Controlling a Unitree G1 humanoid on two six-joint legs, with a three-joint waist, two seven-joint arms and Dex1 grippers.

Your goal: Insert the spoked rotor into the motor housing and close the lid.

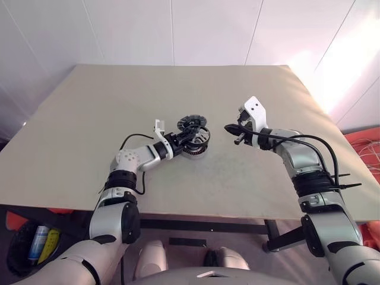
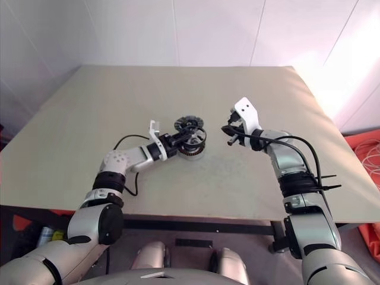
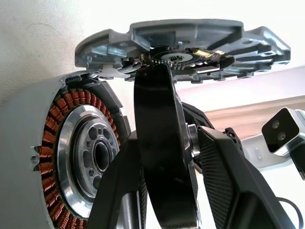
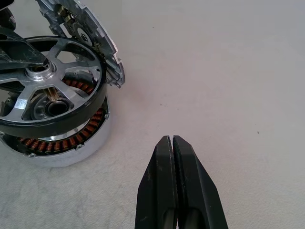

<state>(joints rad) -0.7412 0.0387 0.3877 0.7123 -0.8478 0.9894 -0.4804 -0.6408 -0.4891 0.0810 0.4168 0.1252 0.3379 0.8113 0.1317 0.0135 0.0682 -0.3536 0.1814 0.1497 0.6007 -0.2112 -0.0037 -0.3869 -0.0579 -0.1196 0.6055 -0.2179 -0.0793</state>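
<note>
My table (image 1: 89,136) is a plain pale beige, faintly speckled. The motor housing (image 4: 71,148) wears a light grey shell around a ring of copper-brown windings, striped coil by coil, with a shiny silver hub. The spoked rotor (image 4: 57,102) has a glossy black outer band and bright silvery spokes and hub. The lid (image 3: 190,40) shows a grey metal underside, notched at the edge, with a dark centre and gold flecks. My fingers (image 4: 174,191) are matt black; my arms silver-grey with white wrist parts.
</note>
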